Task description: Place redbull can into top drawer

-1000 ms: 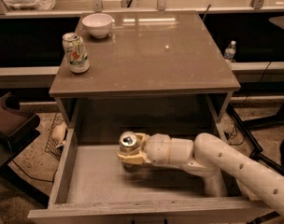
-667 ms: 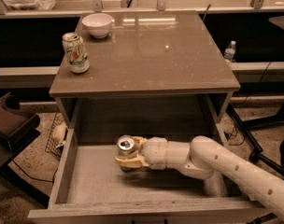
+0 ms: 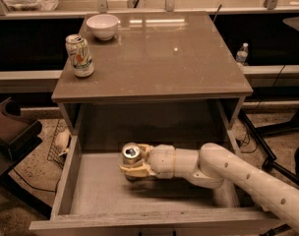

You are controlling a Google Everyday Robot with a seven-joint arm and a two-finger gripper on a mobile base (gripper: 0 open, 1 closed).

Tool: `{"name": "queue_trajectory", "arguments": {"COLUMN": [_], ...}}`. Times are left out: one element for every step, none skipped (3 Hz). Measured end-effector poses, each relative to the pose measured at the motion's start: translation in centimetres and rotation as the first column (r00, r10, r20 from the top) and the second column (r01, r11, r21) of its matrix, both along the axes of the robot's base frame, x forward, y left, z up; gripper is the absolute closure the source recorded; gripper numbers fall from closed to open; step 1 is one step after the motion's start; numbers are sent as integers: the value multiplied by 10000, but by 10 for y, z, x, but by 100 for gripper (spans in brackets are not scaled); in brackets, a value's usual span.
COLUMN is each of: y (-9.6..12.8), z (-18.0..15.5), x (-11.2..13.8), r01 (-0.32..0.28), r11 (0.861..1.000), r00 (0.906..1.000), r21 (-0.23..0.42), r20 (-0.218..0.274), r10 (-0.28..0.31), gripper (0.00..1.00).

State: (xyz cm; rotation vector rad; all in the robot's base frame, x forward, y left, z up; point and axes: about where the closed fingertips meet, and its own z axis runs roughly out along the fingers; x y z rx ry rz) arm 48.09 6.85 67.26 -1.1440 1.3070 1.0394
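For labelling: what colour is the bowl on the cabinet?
The bowl: white, camera view. The gripper is opening around the redbull can in the top drawer.

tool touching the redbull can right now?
Hard to tell. Camera view: the tool, inside the top drawer, has its fingers opening around the redbull can.

Pale can (image 3: 79,56) near white bowl (image 3: 102,26) on cabinet top (image 3: 169,58); water bottle (image 3: 242,53) at right.

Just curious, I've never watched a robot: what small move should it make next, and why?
Probably open its jaws wider: the gripper sits low inside the top drawer, partly open around the upright redbull can, which seems to rest on the drawer floor.
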Motion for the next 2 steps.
{"name": "queue_trajectory", "arguments": {"y": [2,4], "z": [1,1], "x": [-1,-2], "r01": [-47,-82], "r11": [10000,10000], "r00": [10000,10000], "r21": [9,15], "r20": [5,9], "r10": [47,82], "gripper": [22,0]}}
